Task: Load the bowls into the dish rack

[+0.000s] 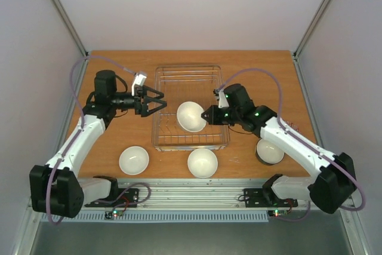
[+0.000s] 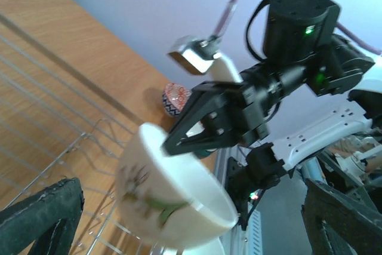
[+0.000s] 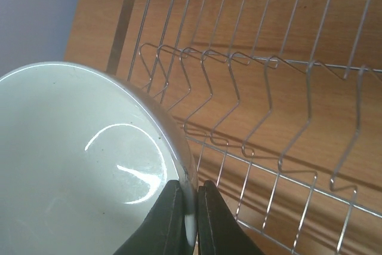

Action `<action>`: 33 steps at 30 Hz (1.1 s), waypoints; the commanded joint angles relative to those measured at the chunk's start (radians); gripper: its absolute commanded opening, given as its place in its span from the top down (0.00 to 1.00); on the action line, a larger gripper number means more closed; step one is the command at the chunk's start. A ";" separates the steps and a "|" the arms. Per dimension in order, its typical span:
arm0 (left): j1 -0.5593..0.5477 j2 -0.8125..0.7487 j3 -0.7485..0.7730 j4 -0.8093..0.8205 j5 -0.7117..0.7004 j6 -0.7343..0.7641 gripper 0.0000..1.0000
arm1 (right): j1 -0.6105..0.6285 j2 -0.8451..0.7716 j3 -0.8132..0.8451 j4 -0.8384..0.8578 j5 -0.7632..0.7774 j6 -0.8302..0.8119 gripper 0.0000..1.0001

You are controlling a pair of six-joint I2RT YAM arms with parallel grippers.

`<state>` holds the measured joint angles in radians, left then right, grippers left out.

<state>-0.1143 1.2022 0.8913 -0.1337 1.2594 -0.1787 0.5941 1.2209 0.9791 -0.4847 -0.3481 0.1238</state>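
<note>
Bright, even overhead light fills the top view, with soft shadows on the counter (image 1: 119, 64). In the left wrist view the bowl (image 2: 167, 195) is blurred — in the right wrist view glare streaks its glaze, and the dish rack (image 3: 270, 63) wires cast soft shadows.

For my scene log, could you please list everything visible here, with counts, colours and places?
dish rack: one, silver wire, table centre.
held bowl: one, white inside, sprig motif outside, above the rack's wires.
loose white bowls: two, on the table before the rack.
dark-sided bowl: one, white inside, partly under the right arm.
table: one, orange-brown wood.
left gripper: one, black, open, at the rack's left side.
right gripper: one, black, pinching the held bowl's rim.
</note>
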 commanded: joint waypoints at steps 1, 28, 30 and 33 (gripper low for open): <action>-0.055 0.039 0.067 -0.004 0.010 -0.085 0.00 | 0.036 0.039 0.079 0.156 0.031 0.025 0.99; -0.229 0.462 0.346 -0.736 0.148 0.418 0.01 | 0.062 -0.018 0.013 0.303 0.053 -0.025 0.99; -0.229 0.519 0.403 -0.915 0.179 0.556 0.01 | 0.061 -0.017 0.008 0.305 0.057 -0.028 0.99; -0.229 0.605 0.504 -1.233 0.220 0.844 0.01 | 0.062 -0.013 0.005 0.307 0.066 -0.031 0.99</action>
<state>-0.3382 1.7161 1.2850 -0.8940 1.3884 0.2630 0.6472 1.2480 0.9749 -0.2958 -0.2783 0.0963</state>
